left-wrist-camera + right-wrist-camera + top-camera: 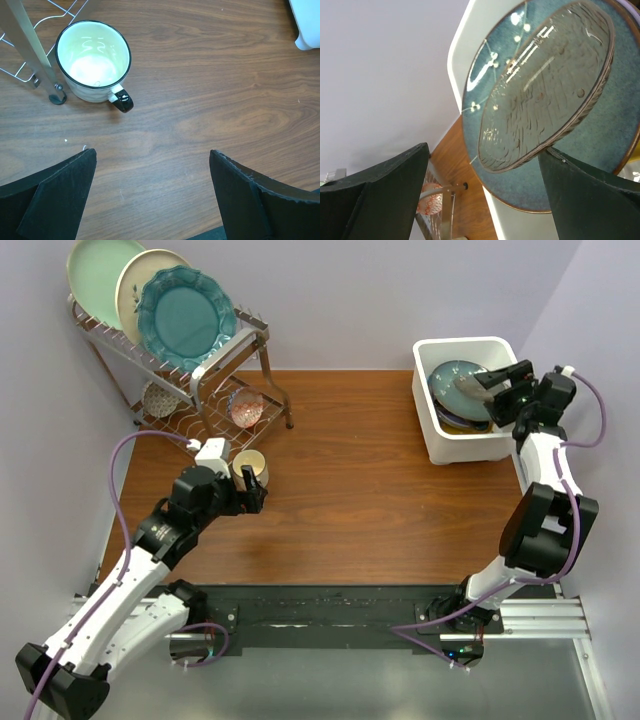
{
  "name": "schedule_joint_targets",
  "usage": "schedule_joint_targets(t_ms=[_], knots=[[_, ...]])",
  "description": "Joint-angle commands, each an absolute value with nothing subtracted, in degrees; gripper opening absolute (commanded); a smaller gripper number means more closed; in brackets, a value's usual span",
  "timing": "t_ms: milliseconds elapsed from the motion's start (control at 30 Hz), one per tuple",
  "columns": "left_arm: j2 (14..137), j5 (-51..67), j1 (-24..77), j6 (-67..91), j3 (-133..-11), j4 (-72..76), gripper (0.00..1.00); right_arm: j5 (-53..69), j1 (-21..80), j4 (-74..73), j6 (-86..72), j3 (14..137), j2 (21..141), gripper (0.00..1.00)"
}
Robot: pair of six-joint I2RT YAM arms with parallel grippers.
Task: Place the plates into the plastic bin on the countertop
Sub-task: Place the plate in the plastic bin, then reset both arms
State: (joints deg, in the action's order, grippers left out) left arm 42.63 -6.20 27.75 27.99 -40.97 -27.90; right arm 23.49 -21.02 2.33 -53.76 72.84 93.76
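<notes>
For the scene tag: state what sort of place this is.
Likely a lab mock-up of a kitchen dish station: a wire dish rack of upright plates, a white plastic bin of stacked plates, and an enamel mug on a wood-grain tabletop between bare walls.

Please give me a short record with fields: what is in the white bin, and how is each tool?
bin: plastic bin, far right on the countertop
contents: grey plate resting on a dark teal plate
right tool: open, over the bin
left tool: open, empty, above the countertop near the cream cup
</notes>
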Motion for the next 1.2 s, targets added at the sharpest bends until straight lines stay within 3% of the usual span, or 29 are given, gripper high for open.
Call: schedule_joint_targets(t_ms=[0, 233, 700, 1167], knots=[[42.8, -6.3, 27.3, 28.2, -41.0, -26.4, 1.00, 24.5, -20.9, 1.8, -52.3, 71.7, 93.7, 0.94], [42.6, -5.0, 27.3, 27.6, -40.9, -25.9, 1.00, 23.4, -19.9, -2.9, -48.1, 72.7, 92.9, 0.96], [43.9, -4.0, 27.3, 27.3, -40.7, -25.3, 1.00, 8.5, -13.6, -8.4, -38.5, 65.8, 80.4, 0.98], [43.9, -3.0, 27.3, 26.6, -40.5, -24.8, 1.00, 12.5, -11.8, -10.3, -36.0, 59.5, 70.9, 0.99]])
